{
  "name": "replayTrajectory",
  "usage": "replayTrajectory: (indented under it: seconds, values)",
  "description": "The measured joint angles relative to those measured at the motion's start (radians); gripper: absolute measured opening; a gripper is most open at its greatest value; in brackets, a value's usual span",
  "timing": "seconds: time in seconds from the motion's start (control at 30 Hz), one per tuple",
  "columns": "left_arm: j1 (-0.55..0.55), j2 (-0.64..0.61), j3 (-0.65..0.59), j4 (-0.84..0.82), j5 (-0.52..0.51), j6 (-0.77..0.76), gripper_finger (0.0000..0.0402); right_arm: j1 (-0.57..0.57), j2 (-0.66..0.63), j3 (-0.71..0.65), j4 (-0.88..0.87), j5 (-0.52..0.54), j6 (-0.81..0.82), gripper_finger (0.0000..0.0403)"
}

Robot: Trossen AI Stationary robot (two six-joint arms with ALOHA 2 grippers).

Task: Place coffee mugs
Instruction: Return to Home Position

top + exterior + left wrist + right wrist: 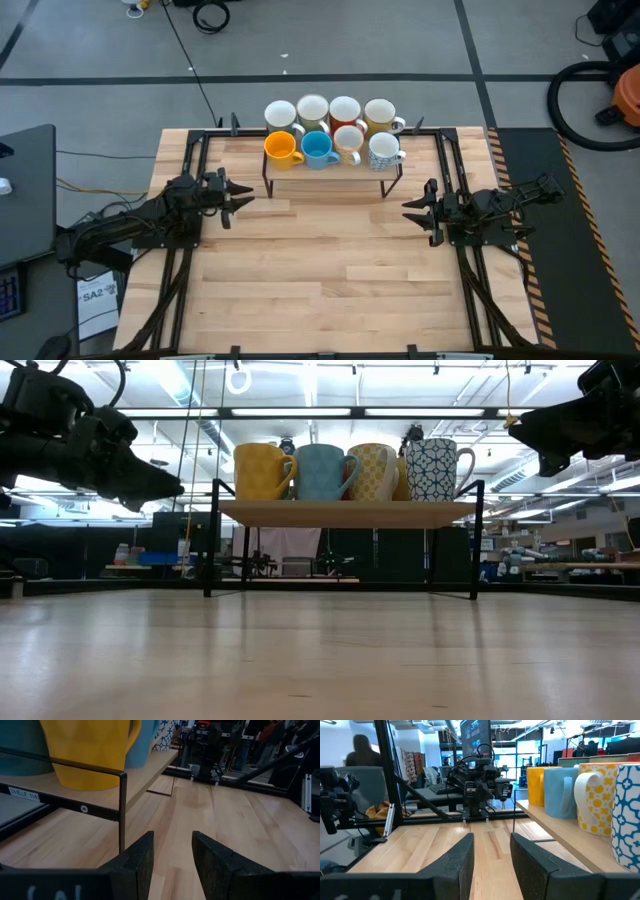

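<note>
Coffee mugs [318, 148], eight in all, stand in two rows of four on the black-framed shelf [345, 512]; the front row runs yellow, blue, yellow-dotted, blue-patterned. The left tool [243, 197] hangs above the wooden surface [330, 270] just off the shelf's left end, fingers spread. The right tool [408, 212] hangs off the shelf's right end, fingers likewise spread.

4 mugs [320, 472] in row atop shelf [345, 512], ctr.

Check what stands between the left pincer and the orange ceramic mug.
The wooden shelf's black metal corner post, before the left pincer in the left wrist view.
</note>
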Motion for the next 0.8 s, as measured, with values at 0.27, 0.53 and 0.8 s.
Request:
replayTrajectory:
  seconds: [0.27,0.53,0.8]
  values:
    - [0.000,0.000,0.000,0.004,0.000,0.000,0.0139,0.000,0.000,0.000,0.000,0.000,0.000,0.0132]
    - [0.000,0.000,0.000,0.007,0.000,0.000,0.0139,0.000,0.000,0.000,0.000,0.000,0.000,0.0132]
    - [-0.051,-0.009,0.000,0.006,-0.001,0.000,0.0139,0.000,0.000,0.000,0.000,0.000,0.000,0.0132]
